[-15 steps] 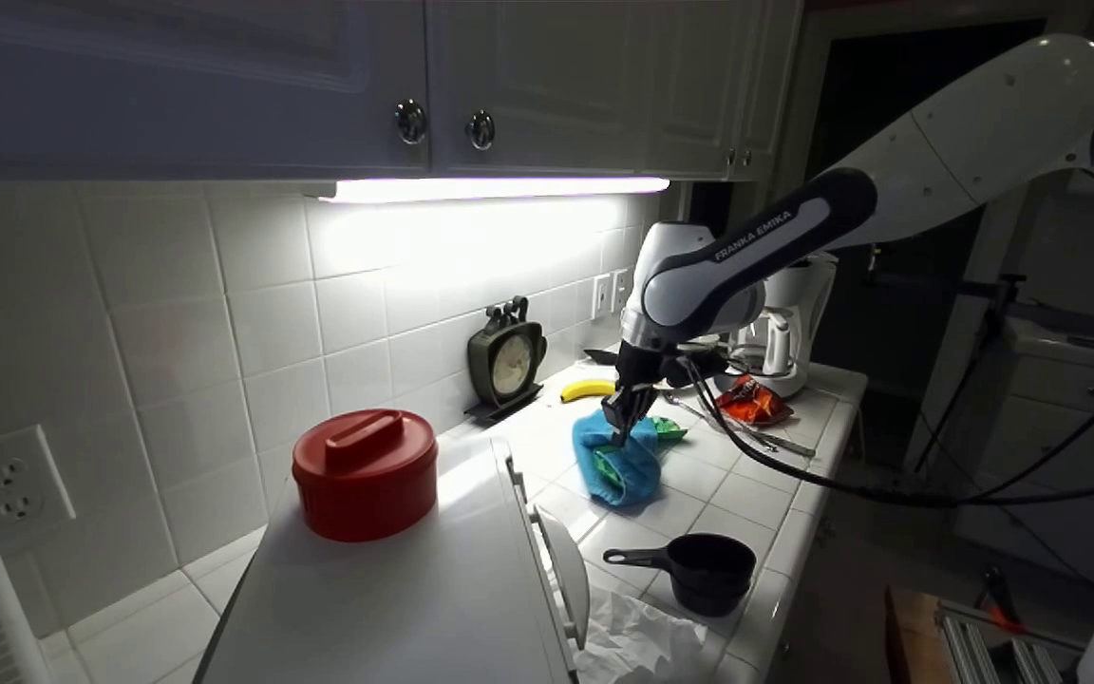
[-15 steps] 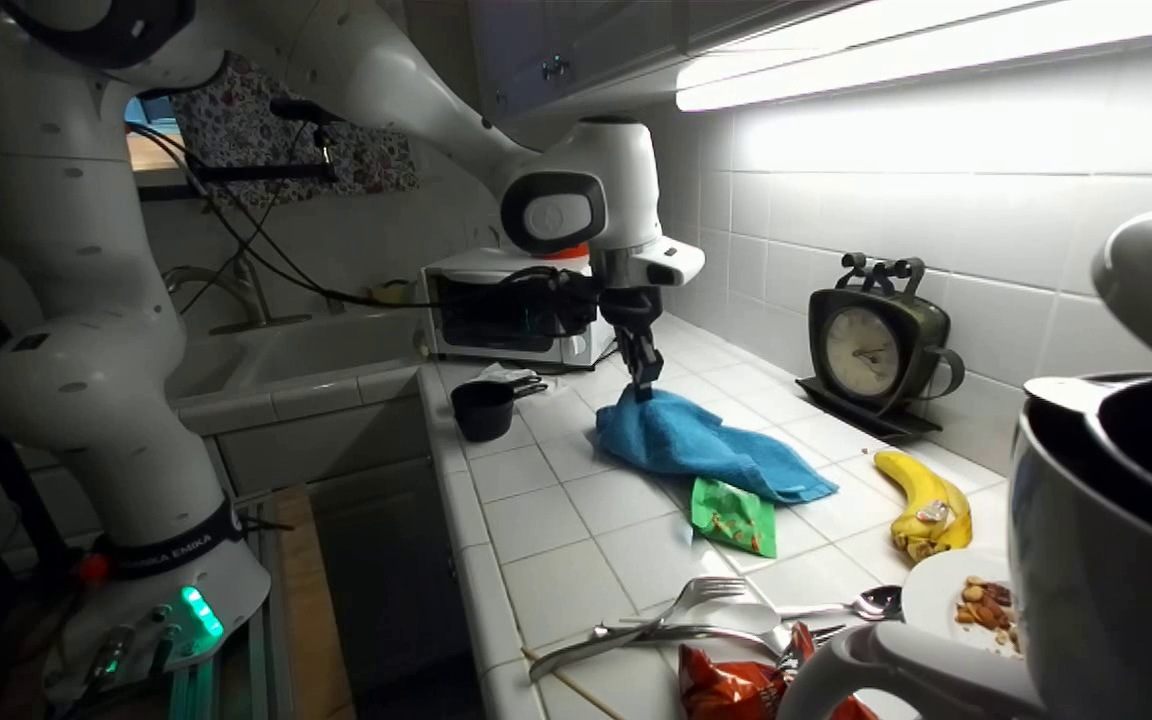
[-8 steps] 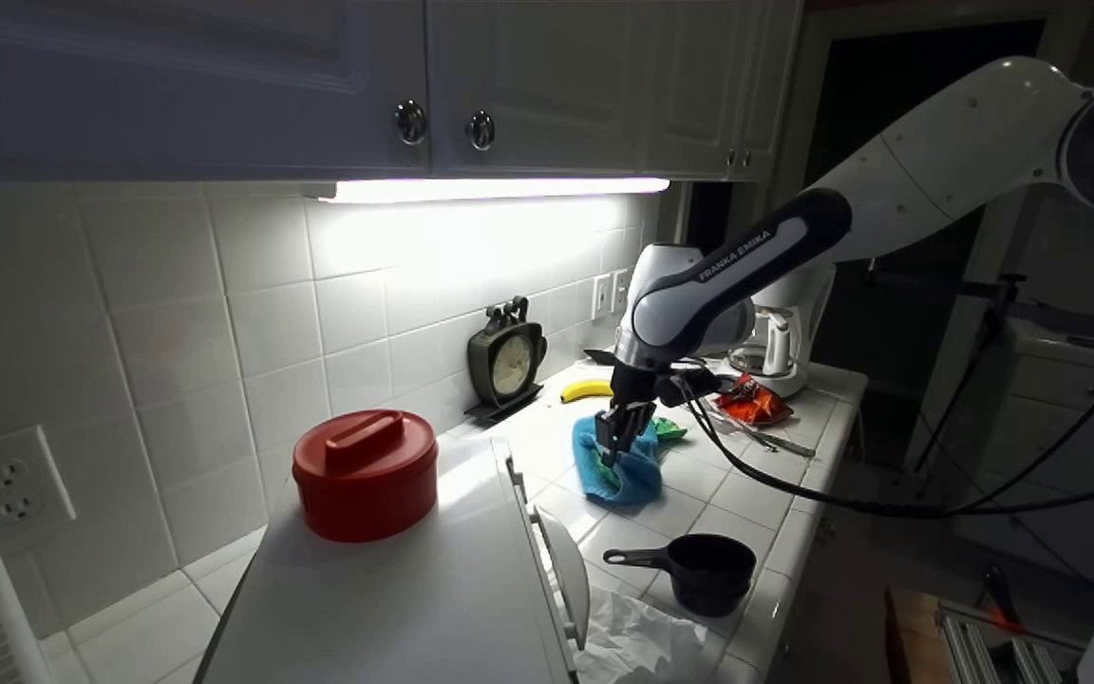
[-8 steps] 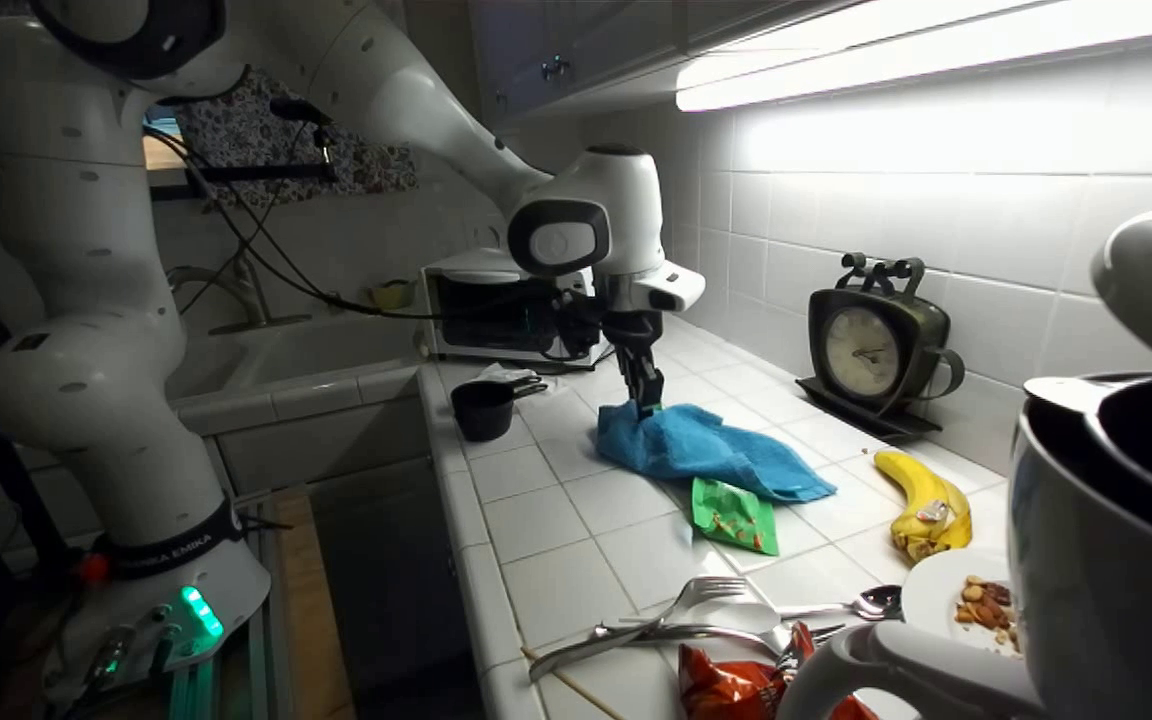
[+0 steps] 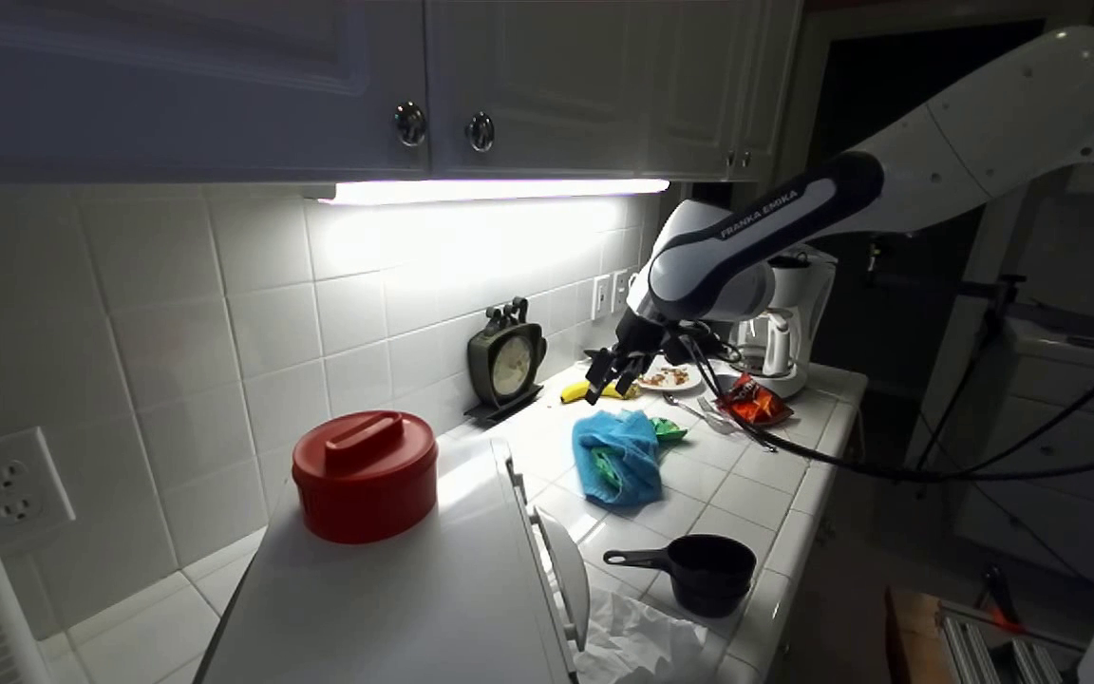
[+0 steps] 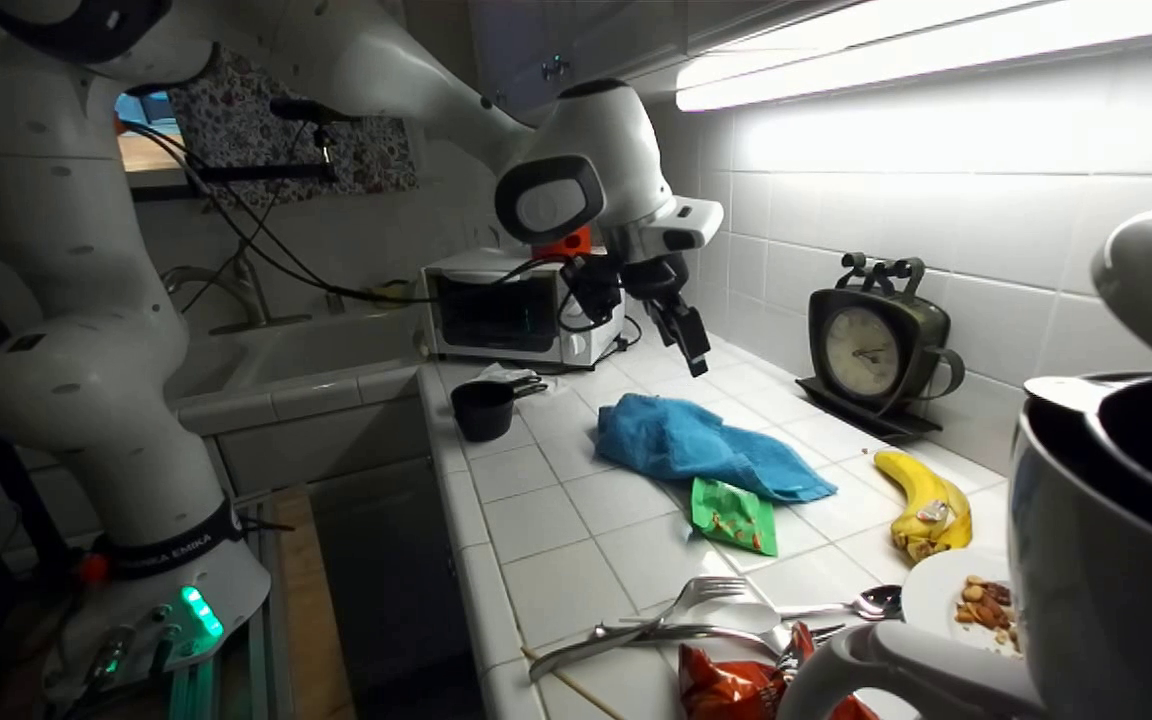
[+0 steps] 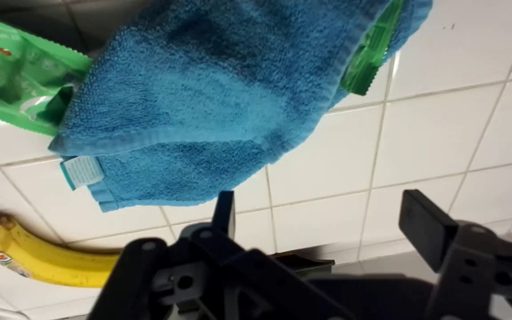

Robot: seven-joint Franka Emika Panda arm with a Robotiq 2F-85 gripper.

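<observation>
My gripper (image 7: 322,218) stands open in the wrist view, bare tile showing between its fingertips. Nearest to it is a crumpled blue towel (image 7: 220,98) on the white tiled counter; in both exterior views the gripper hangs tilted above the towel (image 6: 706,450), apart from it. Green wrapping (image 7: 369,53) pokes out from the towel's fold at one end. At the opposite end a green packet (image 7: 25,75) lies partly under the cloth; whether both are one packet is hidden. A banana (image 7: 51,262) rests on the tiles beyond the towel's tag.
A dark clock (image 6: 881,345) stands by the wall. A black measuring cup (image 5: 710,570) sits near the counter's front edge, close to a toaster oven (image 6: 506,310) bearing a red container (image 5: 365,475). Cutlery (image 6: 676,620), a red bag (image 6: 736,685) and a coffee maker (image 5: 780,342) lie farther along.
The gripper first went lower into the towel, with some green at its fingertips. Now it has risen clear, tilted towards the wall, and opened. The towel has stayed about where it was.
</observation>
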